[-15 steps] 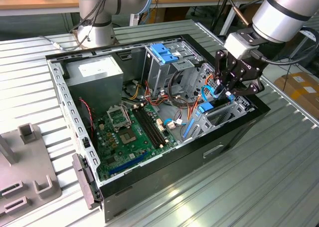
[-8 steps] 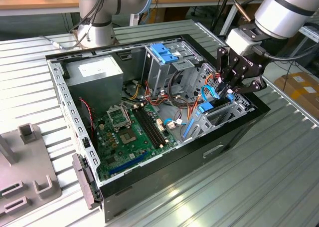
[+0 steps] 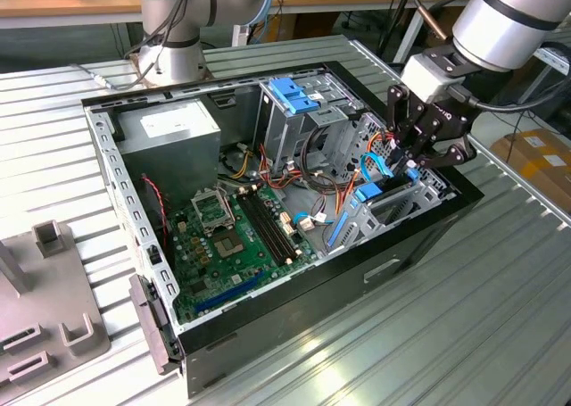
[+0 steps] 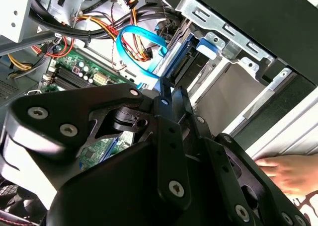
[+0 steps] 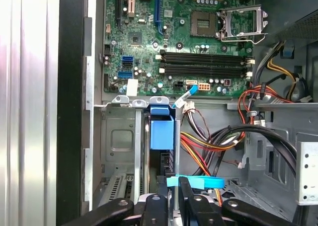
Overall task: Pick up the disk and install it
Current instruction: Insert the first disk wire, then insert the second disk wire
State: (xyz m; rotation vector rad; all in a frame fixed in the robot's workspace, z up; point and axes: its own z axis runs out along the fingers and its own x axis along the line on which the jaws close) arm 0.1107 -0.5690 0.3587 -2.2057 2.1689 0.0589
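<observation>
- While the arm leans over the open computer case point(image 3: 401, 263), the pincer point(image 3: 413, 162) reaches down inside it, at the corner on the exterior view's right, close to the black wall.
- Its fingers are drawn narrow, nearly together; whether something is pinched between them I cannot tell.
- The disk point(image 5: 161, 131) stands on edge in the metal cage point(image 5: 117, 136), with its light-blue rail end just ahead of the fingers.
- Room is small here: a blue flat cable point(image 4: 139, 39) loops beside the fingers, and other wires point(image 5: 208, 141) crowd the far side.
- Outside the wall, a person's hand point(image 4: 290, 172) is at the ribbed counter point(image 3: 464, 335).
</observation>
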